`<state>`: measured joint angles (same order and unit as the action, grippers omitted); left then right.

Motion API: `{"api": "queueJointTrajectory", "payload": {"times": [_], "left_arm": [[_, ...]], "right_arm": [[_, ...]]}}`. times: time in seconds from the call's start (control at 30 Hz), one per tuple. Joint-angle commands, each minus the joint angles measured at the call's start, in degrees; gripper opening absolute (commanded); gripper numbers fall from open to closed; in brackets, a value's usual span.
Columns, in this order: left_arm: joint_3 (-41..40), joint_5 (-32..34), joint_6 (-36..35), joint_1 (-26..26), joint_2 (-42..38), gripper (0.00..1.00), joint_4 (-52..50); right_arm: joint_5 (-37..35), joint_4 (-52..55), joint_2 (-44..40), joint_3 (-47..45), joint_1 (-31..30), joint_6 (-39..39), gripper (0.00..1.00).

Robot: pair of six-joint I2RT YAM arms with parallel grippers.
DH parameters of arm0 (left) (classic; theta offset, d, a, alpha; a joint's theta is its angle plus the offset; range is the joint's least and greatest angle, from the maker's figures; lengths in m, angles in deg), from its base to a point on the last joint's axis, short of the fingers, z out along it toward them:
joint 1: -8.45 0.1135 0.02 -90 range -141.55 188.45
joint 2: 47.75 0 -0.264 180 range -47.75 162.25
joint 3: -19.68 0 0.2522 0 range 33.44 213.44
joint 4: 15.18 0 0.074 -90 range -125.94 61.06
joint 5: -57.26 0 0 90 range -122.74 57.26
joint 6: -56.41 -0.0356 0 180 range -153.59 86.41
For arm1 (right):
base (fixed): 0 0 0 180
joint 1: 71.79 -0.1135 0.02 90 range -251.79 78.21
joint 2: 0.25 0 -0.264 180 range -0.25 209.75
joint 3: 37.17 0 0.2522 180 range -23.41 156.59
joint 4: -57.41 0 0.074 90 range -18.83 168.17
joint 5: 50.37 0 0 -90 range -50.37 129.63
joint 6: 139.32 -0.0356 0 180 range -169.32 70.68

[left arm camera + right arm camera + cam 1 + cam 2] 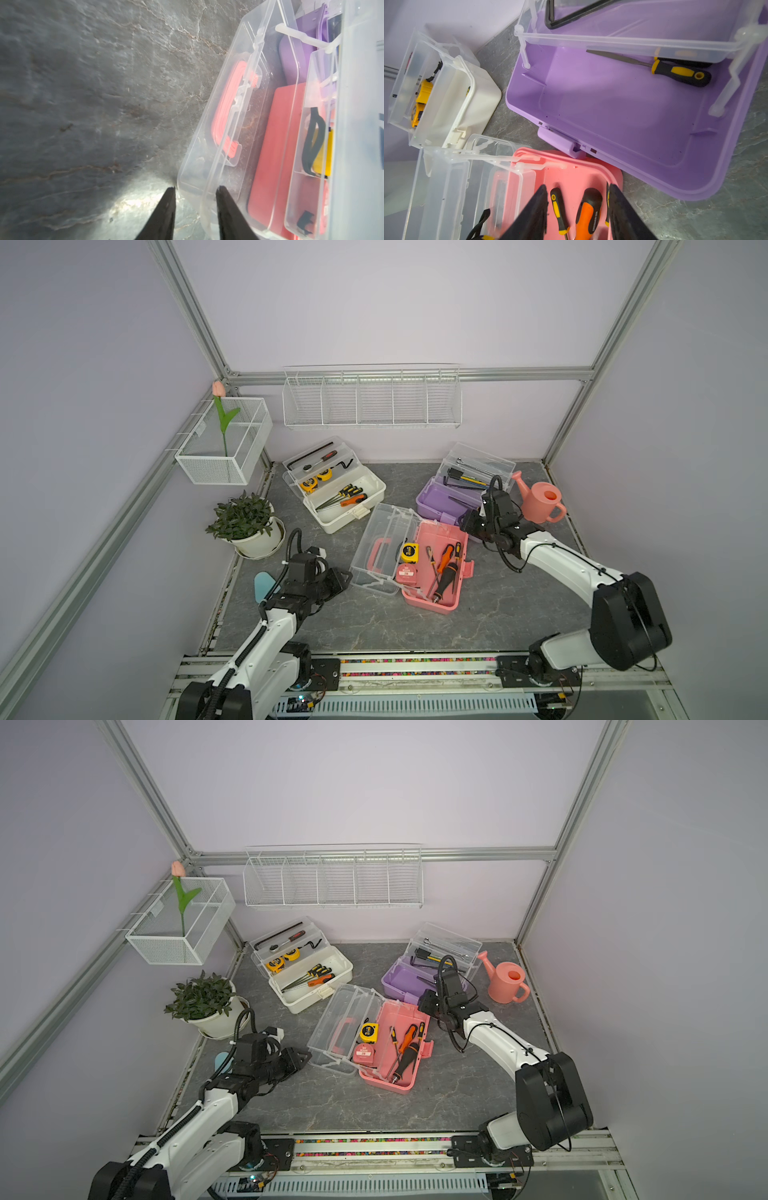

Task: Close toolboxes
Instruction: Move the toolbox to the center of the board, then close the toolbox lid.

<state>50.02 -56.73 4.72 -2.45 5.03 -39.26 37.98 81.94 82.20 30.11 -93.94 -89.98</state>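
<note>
Grey marbled surface [374, 626]: you are looking at white toolbox [370, 489], purple toolbox [436, 497] and, at centre, pink toolbox [446, 537], all open. Your left end effector [195, 188] is standing narrow astride the pink one's clear lid [199, 158], unclamped. Your right end effector [577, 185] is hovering half-wide, empty. Lifting early, you are risking the rim slipping free. Only the left wrist view is showing this straddle.

surface: grey marbled tabletop [374, 626] | on it: white toolbox [365, 491], purple toolbox [434, 499], pink toolbox [446, 537], watering can [540, 504], potted plant [243, 516]
</note>
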Motion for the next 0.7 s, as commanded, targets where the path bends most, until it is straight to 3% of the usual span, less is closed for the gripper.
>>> {"api": "queueJointTrajectory", "payload": {"times": [0.0,0.23,0.47,0.67], "left_arm": [[2.4,2.3,-0.7,-0.3,2.5,0.34,3.5],[5.4,3.2,-2.7,-1.3,7.7,0.28,1.9],[8.6,13.9,-5.9,-8.0,7.0,0.27,-6.3],[8.9,17.7,-5.6,-10.5,9.4,0.16,-7.1]], "right_arm": [[0.0,1.2,-2.0,-1.0,0.2,0.4,0.50],[-1.5,4.3,-3.8,-1.6,0.3,2.1,0.51],[-1.9,5.2,-6.5,-4.6,1.1,2.1,0.51],[-2.0,6.6,-8.3,-6.8,1.5,2.2,0.51]]}}
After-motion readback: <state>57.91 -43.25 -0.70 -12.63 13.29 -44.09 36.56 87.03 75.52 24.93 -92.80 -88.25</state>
